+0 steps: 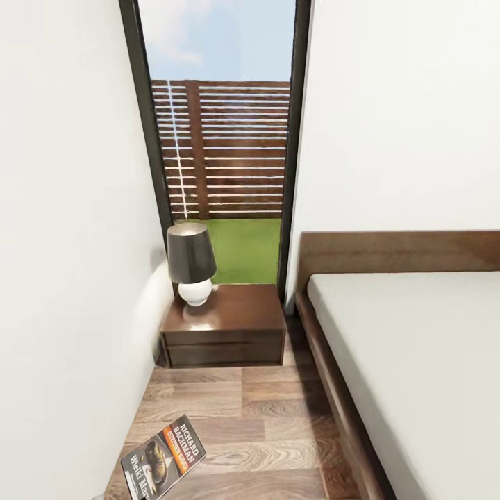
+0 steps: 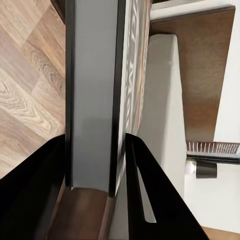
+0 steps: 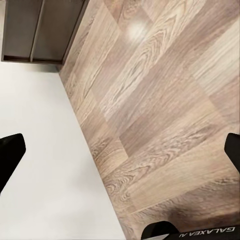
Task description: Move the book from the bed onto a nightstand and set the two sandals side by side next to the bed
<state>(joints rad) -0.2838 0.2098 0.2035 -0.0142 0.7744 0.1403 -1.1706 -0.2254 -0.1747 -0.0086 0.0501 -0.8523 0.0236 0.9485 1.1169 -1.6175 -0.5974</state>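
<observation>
Dark-covered book (image 1: 164, 460) clamped edge-on in left hand (image 2: 95, 165), its title in head view; right hand (image 3: 120, 150) splayed, empty.

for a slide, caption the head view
Book held over the floor, nightstand with lamp ahead, bed at right.

Book (image 1: 164, 458) clamped edge-on between left gripper (image 2: 95, 165) fingers, above floor (image 1: 264, 423). Ahead of that gripper, nightstand (image 1: 229, 326) against window (image 1: 222, 146), lamp (image 1: 191, 262) on its top. To gripper's right, bed (image 1: 417, 347) with headboard (image 1: 399, 251) behind. Under right gripper (image 3: 120, 165), floor beside wall.
</observation>
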